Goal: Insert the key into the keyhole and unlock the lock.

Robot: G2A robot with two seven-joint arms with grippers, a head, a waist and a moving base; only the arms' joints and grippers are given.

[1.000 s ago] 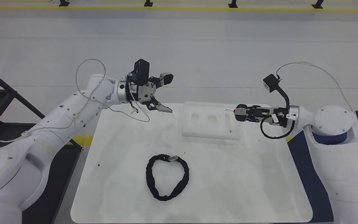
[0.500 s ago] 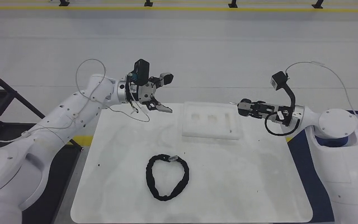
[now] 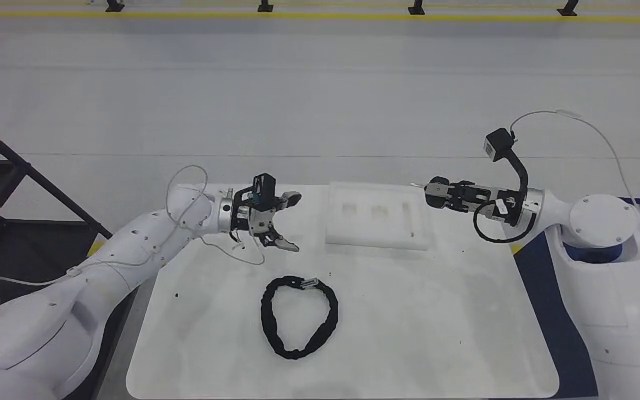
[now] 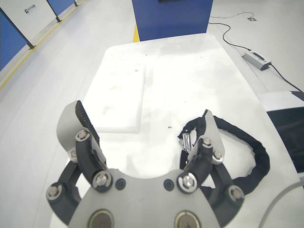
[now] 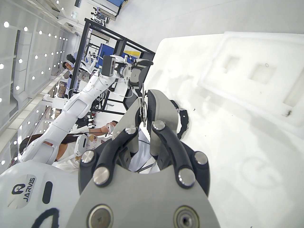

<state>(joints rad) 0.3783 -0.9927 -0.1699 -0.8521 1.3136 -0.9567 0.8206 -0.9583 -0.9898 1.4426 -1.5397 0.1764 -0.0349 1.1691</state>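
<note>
Holding the key aloft, lock lying loose on the table

Gripping the small metal key, the right gripper has its fingers pressed together on it. It hovers just beside the far right corner of the foam tray. That tray, a white rectangular block with a raised rim, two square recesses and a narrow slot, lies between the two grippers at the far side of the white table.

The left gripper hangs over the table's left part, just beside the tray. Its jaws are spread wide, with ribbed black pads on pale curved fingers.

The lock is a loop sheathed in wrinkled black fabric. It lies flat on the table, nearer the robot than the tray and well apart from the key. Its short shiny metal end points toward the tray.

Beyond the table stands a blue metal cabinet. A grey power brick with black cables lies on the floor.
</note>
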